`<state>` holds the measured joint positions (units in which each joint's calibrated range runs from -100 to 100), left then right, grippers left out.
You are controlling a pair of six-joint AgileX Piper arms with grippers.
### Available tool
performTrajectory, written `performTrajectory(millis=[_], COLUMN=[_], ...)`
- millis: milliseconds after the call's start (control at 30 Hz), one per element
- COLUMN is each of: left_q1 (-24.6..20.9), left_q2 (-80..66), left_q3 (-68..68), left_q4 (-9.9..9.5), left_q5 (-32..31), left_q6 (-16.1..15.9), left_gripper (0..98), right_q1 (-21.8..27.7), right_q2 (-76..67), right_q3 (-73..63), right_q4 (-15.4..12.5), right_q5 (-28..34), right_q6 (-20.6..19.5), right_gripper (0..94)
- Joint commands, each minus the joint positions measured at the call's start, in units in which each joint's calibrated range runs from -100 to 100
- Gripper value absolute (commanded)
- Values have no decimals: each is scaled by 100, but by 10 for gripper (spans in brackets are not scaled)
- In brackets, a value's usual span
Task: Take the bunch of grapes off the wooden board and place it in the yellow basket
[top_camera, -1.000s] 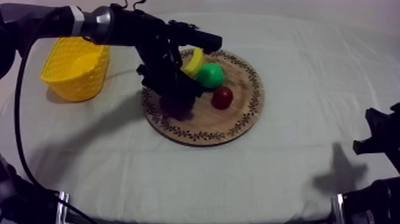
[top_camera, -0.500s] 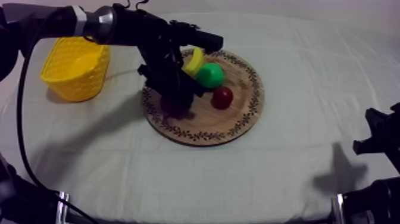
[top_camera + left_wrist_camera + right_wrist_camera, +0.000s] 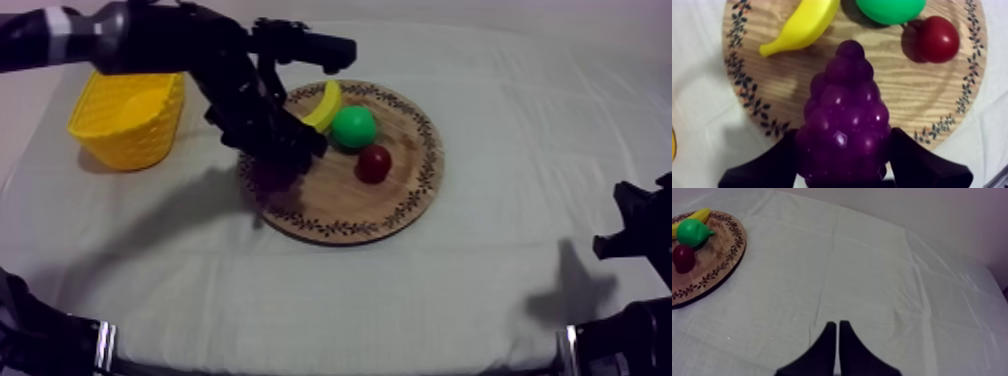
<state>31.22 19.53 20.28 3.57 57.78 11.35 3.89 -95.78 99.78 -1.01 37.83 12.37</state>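
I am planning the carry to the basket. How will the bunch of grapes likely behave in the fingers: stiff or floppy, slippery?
The bunch of grapes is probably stiff: it looks like one moulded piece, holding its cone shape in the left gripper. Its glossy skin may be slippery, though the bumps likely help the fingers hold.

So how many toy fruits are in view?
4. The yellow banana, green pear and small red fruit lie on the round wooden board; the purple bunch of grapes is held in my left gripper over its rim. Others may be hidden.
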Motion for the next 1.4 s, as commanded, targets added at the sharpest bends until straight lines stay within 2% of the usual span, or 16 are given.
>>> performTrajectory(millis=[0,167,300,500,667,900,1067,1367], left_q1=[-21,-127,-368,-1097,-1700,-1979,-2080,-2509], left_q2=[-612,-1699,-2591,-3697,-4167,-4292,-4125,-3441], left_q3=[402,1359,2232,3394,3730,3408,2612,1108], left_q4=[1,15,126,293,241,94,-62,-182], left_q5=[-4,24,138,476,807,895,1112,1408], left_q6=[24,85,20,-301,-535,-599,-536,-510], left_gripper=[545,551,572,608,613,589,579,583], right_q1=[1,1,1,1,1,1,1,1], right_q2=[2,2,2,2,2,2,2,2], right_q3=[-1,-1,-1,-1,-1,-1,-1,-1], right_q4=[1,1,1,1,1,1,1,1], right_q5=[-1,-1,-1,-1,-1,-1,-1,-1], right_q6=[5,2,2,4,6,3,3,6], right_gripper=[3,3,3,3,3,3,3,3])
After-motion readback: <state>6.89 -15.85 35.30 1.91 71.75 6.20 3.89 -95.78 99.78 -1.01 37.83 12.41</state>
